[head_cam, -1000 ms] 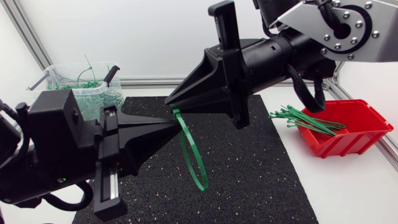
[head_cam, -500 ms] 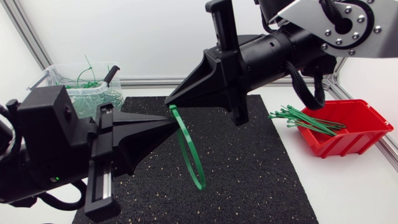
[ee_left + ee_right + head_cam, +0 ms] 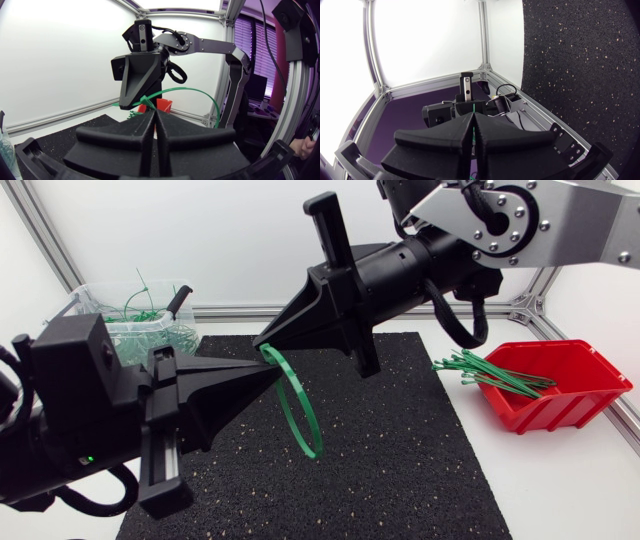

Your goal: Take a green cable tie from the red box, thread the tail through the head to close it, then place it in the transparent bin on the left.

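A green cable tie [image 3: 301,418], bent into a loop, hangs over the black mat [image 3: 400,460] between my two grippers. My left gripper [image 3: 274,376] is shut on the loop near its top. Just above it, my right gripper [image 3: 262,346] is shut on the tie's upper end. In the left wrist view the tie [image 3: 200,92] arcs out ahead of the shut fingers, under my right gripper [image 3: 128,104]. A thin green strip [image 3: 471,107] sticks out of the shut right gripper [image 3: 472,115]. The red box [image 3: 565,385] at the right holds loose green ties [image 3: 490,372]. The transparent bin [image 3: 88,298] stands at the back left.
The transparent bin holds several looped green ties [image 3: 135,310]. Some ties stick out over the red box's left rim. An aluminium frame rail [image 3: 235,311] runs along the back of the table. My left arm's body [image 3: 70,410] covers the mat's front left.
My right gripper has shut the last bit on the tie's end. Both grippers and the loop have shifted slightly left, and my right gripper has stayed at about the same height.
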Robot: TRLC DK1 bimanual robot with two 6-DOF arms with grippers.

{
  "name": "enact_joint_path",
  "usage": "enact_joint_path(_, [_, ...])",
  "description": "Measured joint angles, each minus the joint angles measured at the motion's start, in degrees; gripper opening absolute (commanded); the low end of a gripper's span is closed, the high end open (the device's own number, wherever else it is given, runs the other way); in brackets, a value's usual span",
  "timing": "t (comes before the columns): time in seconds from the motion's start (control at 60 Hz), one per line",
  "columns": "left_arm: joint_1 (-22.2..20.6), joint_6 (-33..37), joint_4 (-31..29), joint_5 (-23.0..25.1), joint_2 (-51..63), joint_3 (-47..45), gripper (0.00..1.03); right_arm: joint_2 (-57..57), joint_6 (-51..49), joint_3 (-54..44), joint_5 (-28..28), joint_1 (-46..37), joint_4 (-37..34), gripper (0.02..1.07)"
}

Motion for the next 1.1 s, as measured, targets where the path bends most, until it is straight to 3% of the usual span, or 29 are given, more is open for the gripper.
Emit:
enact_joint_path(0.35, [0.0, 0.0, -0.4, 0.1, -0.1, 0.0, 0.03, 0.7, 0.0, 0.0, 1.1, 0.4, 0.2, 0.08])
enact_joint_path(0.6, [2.7, -0.2, -1.8, 4.3, 0.1, 1.5, 0.03, -5.7, 0.0, -0.3, 0.4, 0.5, 0.7, 0.6])
enact_joint_path(0.733, [5.9, -0.3, -4.1, 4.9, 0.2, 3.4, 0.03, -8.2, -0.1, -0.5, -0.9, -1.2, 0.7, 0.94])
enact_joint_path(0.817, [7.4, -0.4, -6.8, 4.8, 0.6, 4.6, 0.03, -8.8, -0.6, -1.7, -1.1, -3.1, 0.7, 1.02])
enact_joint_path(0.95, [10.3, 0.1, -11.8, 4.9, 2.2, 8.1, 0.03, -8.7, -3.4, -4.3, -0.1, -6.2, -1.8, 1.02])
enact_joint_path(1.1, [14.0, 2.1, -18.4, 4.8, 3.0, 11.6, 0.03, -8.7, -11.4, -4.7, 9.0, -8.0, -7.6, 1.02])
